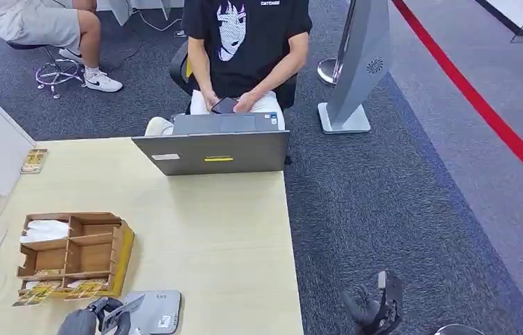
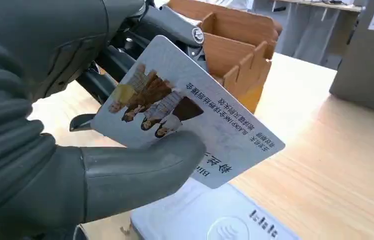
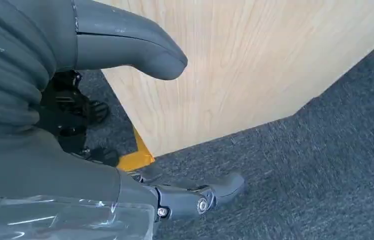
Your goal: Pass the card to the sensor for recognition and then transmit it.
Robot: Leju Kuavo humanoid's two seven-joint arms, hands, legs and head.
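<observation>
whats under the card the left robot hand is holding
Under the card, which the left robot hand holds, lies the grey card reader on the table, its contactless symbol showing. The card and thumb cover the reader's far part.

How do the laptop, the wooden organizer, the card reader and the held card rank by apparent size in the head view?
Largest to smallest, as they look in the head view:
1. laptop
2. wooden organizer
3. card reader, partly covered by the left hand, so its rank is less sure
4. card, seen as a sliver in the left hand

Printed card [image 2: 185, 110] tilted just above grey sensor [image 2: 209, 220].
</observation>
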